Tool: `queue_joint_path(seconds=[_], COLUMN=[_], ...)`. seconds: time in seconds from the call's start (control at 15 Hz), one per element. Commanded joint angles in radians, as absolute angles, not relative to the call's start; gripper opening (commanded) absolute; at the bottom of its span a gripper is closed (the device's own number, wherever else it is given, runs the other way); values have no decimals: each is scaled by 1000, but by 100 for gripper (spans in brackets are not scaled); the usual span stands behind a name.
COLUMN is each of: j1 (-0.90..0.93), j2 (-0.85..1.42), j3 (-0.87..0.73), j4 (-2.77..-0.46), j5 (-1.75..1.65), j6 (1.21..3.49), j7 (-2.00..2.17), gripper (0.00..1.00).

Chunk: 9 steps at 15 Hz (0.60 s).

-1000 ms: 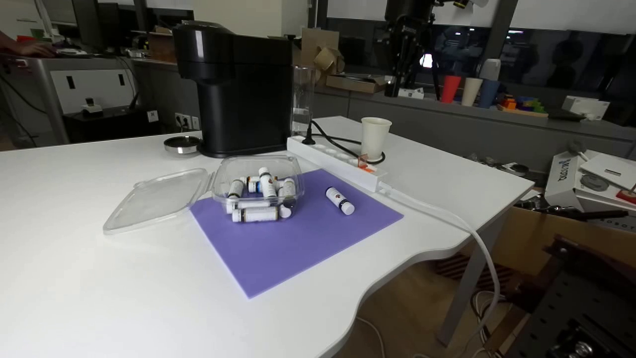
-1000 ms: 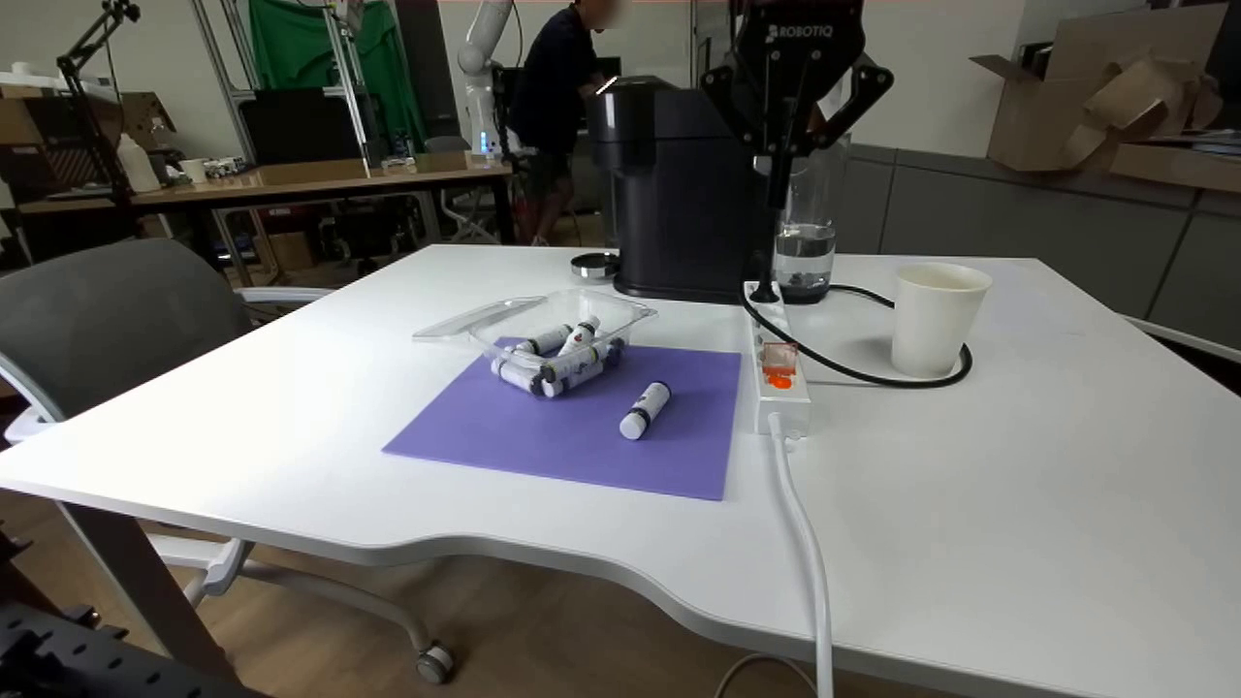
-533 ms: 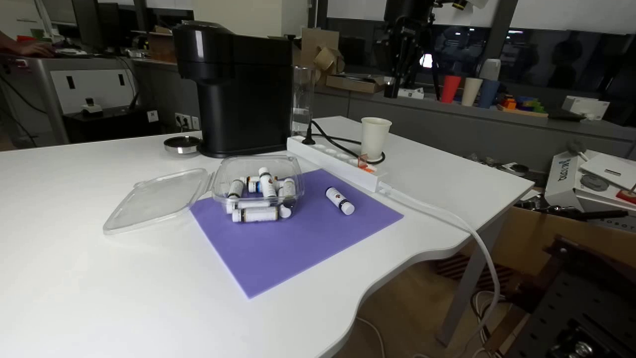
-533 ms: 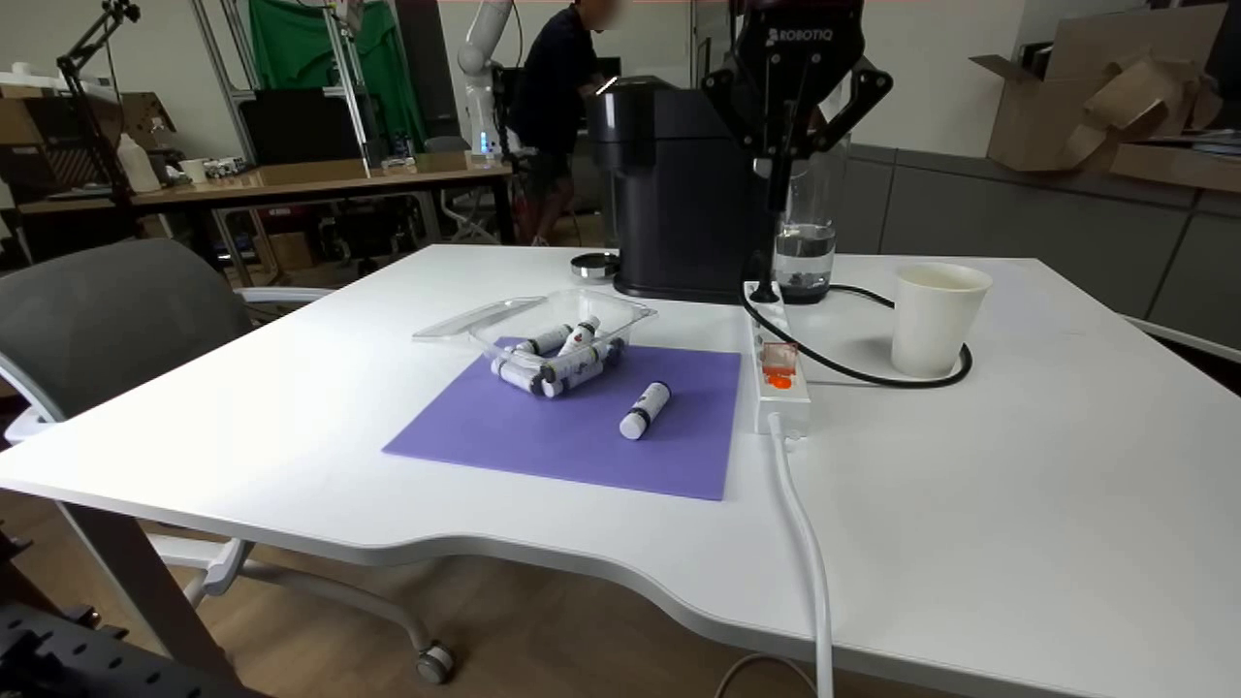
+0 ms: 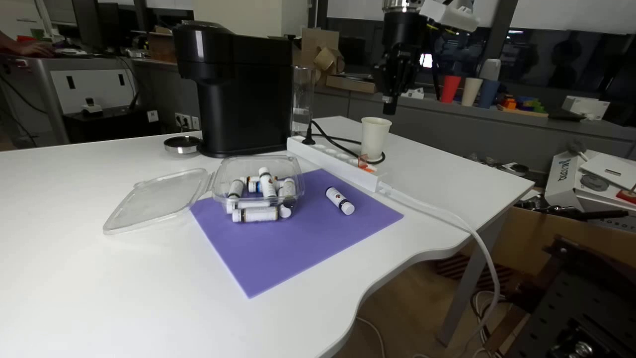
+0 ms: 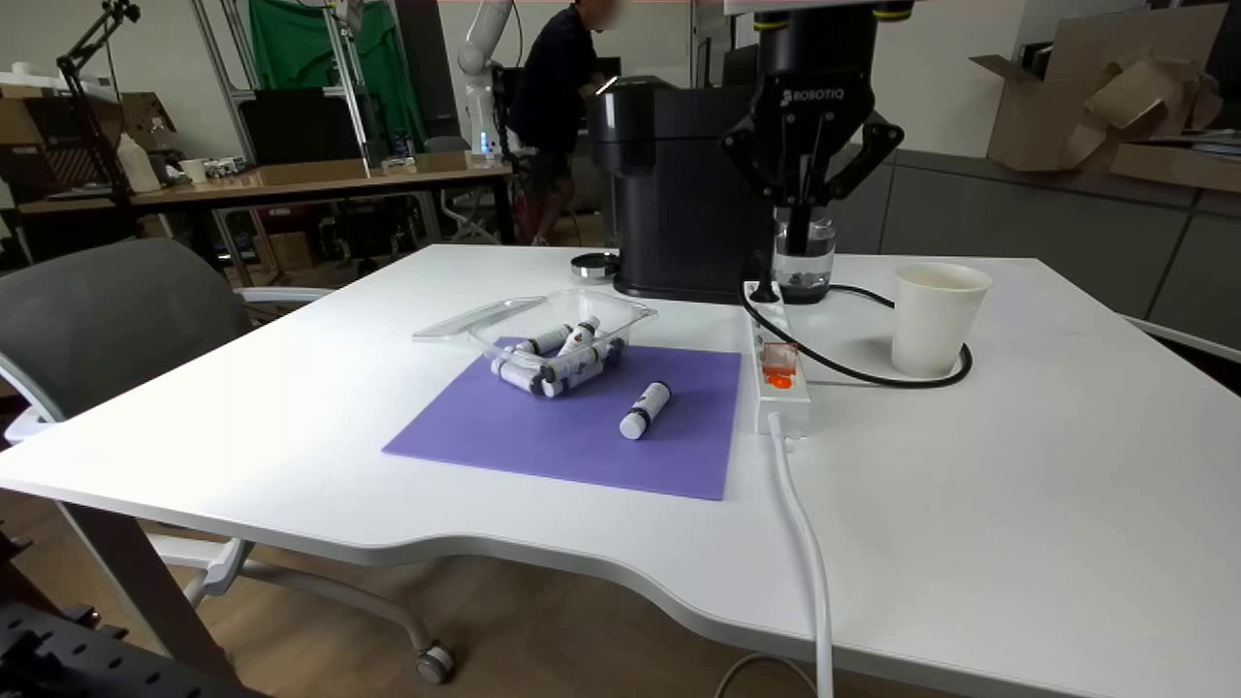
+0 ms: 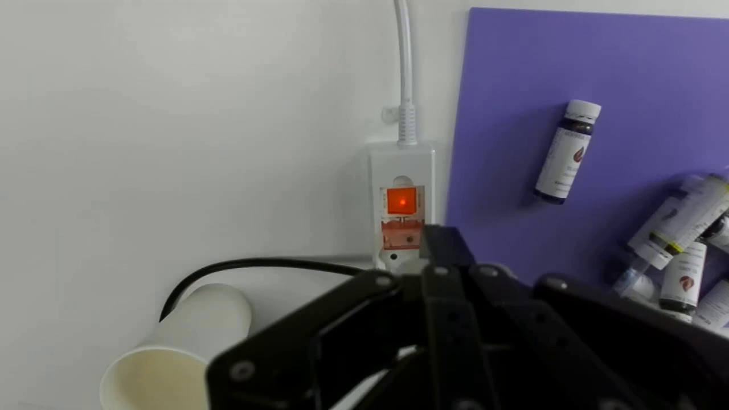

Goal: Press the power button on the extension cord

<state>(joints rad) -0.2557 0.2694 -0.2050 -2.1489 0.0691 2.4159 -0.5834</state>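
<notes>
The extension cord is a white strip [image 5: 335,164] on the table, with its white cable [image 6: 800,523] running off the near edge. It also shows in an exterior view [image 6: 790,415] and the wrist view [image 7: 390,162]. The power button [image 7: 401,201] is an orange-red square with a bright spot, near the cable end; it also shows in both exterior views [image 5: 366,168] [image 6: 779,382]. A clear reddish cover [image 7: 401,235] stands flipped open beside it. My gripper [image 6: 798,233] is shut and empty, pointing down above the strip, apart from it. It also shows in the other views [image 5: 390,106] [image 7: 447,245].
A paper cup [image 6: 938,325] stands beside the strip, with a black cable [image 6: 863,382] curving round it to a plug in the strip. A black coffee machine [image 5: 248,94] stands behind. A purple mat [image 5: 298,243] holds a clear box of small bottles and one loose bottle [image 5: 340,200].
My gripper has come down toward the strip and shifted slightly sideways in the last half second. It was almost still before that. The strip, cover and cup have not moved.
</notes>
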Motion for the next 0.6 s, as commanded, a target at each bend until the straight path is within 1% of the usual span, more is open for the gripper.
queue_joint_path(seconds=[0.0,0.33,0.53], j1=[-286,-305,-310], j2=[338,404,434], j3=[-185,-166,-155], j4=[-2115,-2103,-2081], j5=[32,12,-10], j6=[2447,2501,2497], j7=[-587,-579,-584], gripper=[0,0,0])
